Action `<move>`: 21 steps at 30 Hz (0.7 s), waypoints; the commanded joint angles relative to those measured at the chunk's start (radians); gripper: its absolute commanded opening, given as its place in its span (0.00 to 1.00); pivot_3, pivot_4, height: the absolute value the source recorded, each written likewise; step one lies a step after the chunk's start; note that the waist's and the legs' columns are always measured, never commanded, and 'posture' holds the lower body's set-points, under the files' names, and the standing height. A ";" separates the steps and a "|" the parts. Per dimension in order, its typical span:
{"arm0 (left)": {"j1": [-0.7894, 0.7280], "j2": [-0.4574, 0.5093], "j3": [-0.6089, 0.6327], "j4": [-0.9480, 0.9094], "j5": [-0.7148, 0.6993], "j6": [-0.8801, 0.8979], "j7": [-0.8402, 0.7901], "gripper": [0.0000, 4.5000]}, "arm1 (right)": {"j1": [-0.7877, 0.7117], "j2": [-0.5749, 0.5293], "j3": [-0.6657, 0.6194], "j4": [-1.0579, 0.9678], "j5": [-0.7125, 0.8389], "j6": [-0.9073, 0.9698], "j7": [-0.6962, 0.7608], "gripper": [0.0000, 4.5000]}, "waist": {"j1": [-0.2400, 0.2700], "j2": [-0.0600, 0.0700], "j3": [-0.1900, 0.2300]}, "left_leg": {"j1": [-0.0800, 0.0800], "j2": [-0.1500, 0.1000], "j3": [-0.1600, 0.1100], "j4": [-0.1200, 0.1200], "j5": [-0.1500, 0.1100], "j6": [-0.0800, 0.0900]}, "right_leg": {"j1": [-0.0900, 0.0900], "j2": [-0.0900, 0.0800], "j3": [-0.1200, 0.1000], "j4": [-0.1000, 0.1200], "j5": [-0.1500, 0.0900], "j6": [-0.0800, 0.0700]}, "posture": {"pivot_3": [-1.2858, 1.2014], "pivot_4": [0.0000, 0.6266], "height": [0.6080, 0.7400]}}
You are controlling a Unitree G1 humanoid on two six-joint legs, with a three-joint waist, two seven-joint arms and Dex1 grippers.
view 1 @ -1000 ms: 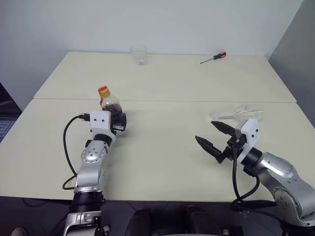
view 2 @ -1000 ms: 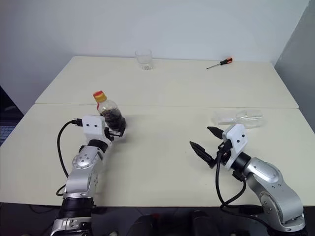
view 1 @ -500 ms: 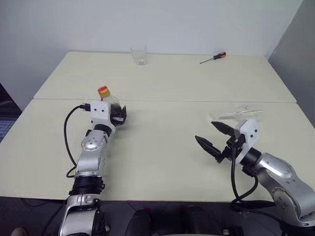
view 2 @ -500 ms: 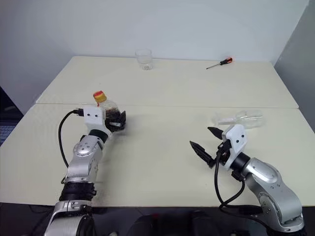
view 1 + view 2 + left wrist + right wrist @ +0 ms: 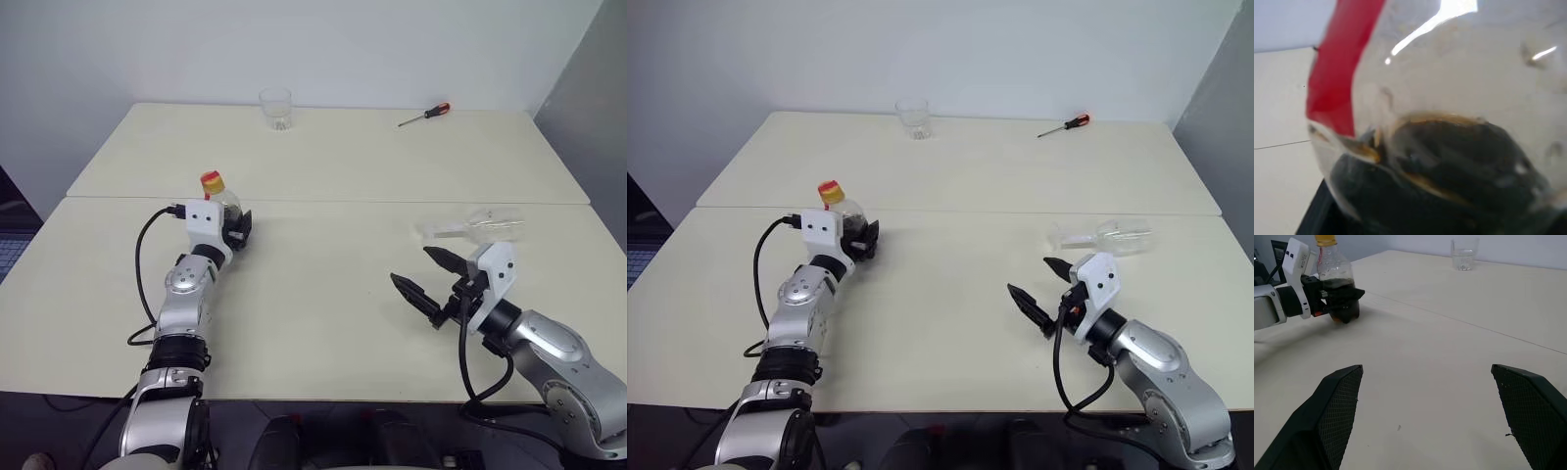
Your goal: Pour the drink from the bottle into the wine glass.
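bottle (image 5: 221, 205): lower body hidden behind the left tool (image 5: 236, 227) and its white wrist block in the head views; in the left wrist view cut off at the top, right and bottom and blurred.
drink (image 5: 1440, 181): in the left wrist view its lower part runs off the edge.
wine glass (image 5: 472, 225): lies on its side on the bench (image 5: 323, 294); clear, so stem and foot are hard to make out.
right tool (image 5: 1435, 418): finger bases cut off in the right wrist view.
screwdriver (image 5: 425, 116): tip too small to tell.
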 commanded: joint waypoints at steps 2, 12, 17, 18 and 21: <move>-0.022 0.012 0.006 -0.018 -0.006 -0.025 -0.005 0.52 | -0.001 0.005 -0.014 -0.040 0.012 -0.008 -0.006 1.00 | 0.000 0.000 0.000 | 0.000 0.000 0.000 0.000 0.000 0.000 | 0.000 0.000 0.000 0.000 0.000 0.000 | 0.52 0.24 1.00; 0.030 0.054 -0.076 -0.194 -0.056 0.125 -0.220 0.49 | -0.278 0.010 0.031 0.118 -0.042 0.047 -0.044 1.00 | -0.006 0.000 0.001 | 0.001 0.000 0.003 0.002 0.000 0.000 | -0.001 0.000 0.000 0.004 0.000 0.000 | 0.52 0.24 1.00; 0.033 0.093 -0.154 -0.312 -0.111 0.232 -0.418 0.49 | -0.525 0.051 0.125 0.277 -0.089 0.031 0.002 1.00 | -0.004 0.001 0.001 | -0.003 0.000 -0.001 0.009 0.000 0.000 | -0.002 0.003 0.000 0.006 0.000 0.000 | 0.52 0.24 1.00; 0.027 0.098 -0.163 -0.325 -0.123 0.248 -0.447 0.49 | -0.563 0.065 0.138 0.305 -0.091 0.028 0.014 1.00 | -0.004 0.001 0.002 | -0.003 0.000 -0.001 0.009 0.000 0.000 | -0.002 0.003 0.000 0.007 0.001 -0.001 | 0.52 0.24 1.00; 0.007 0.103 -0.179 -0.342 -0.144 0.282 -0.505 0.49 | -0.634 0.091 0.171 0.360 -0.101 0.016 0.054 1.00 | -0.004 0.001 0.002 | -0.004 0.000 0.000 0.010 0.000 0.000 | -0.003 0.003 0.000 0.007 0.001 -0.001 | 0.52 0.24 1.00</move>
